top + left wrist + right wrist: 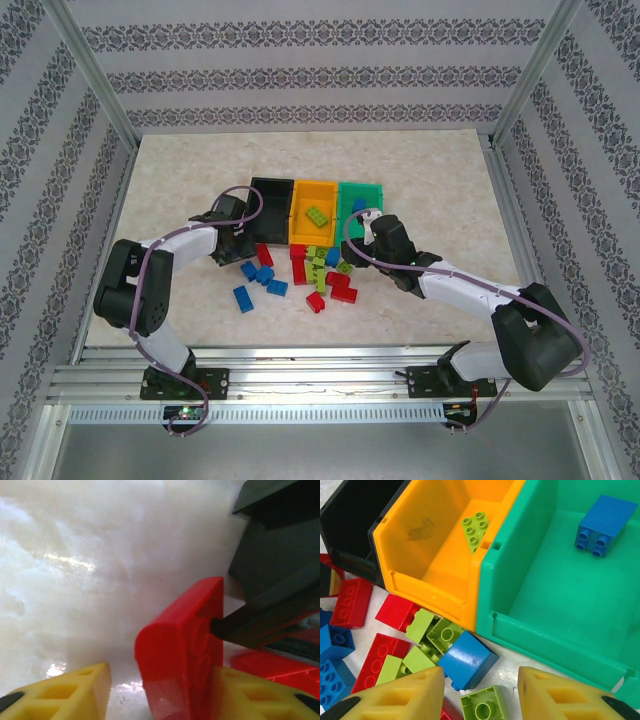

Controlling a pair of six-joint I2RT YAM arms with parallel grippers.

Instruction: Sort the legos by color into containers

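Red, blue and lime legos point(318, 272) lie scattered in front of three bins: black point(270, 192), orange-yellow point(313, 195) and green point(365, 190). My left gripper point(160, 682) is open beside the black bin point(280, 555). A red brick point(180, 645) stands on edge between its pads, touching the right pad point(260, 695); the left pad point(75, 692) is apart from it. My right gripper point(481, 680) hangs open over a blue brick point(467, 660) and a lime brick point(485, 707). The green bin point(540, 595) holds a blue brick point(602, 525). A lime brick point(475, 530) lies in the orange-yellow bin point(435, 565).
Metal frame posts and patterned walls enclose the marble table point(170, 190). Loose blue bricks point(243, 298) lie left of the pile, and another red brick rests by the black bin's point(355, 525) front. Bare table stretches behind and to both sides of the bins.
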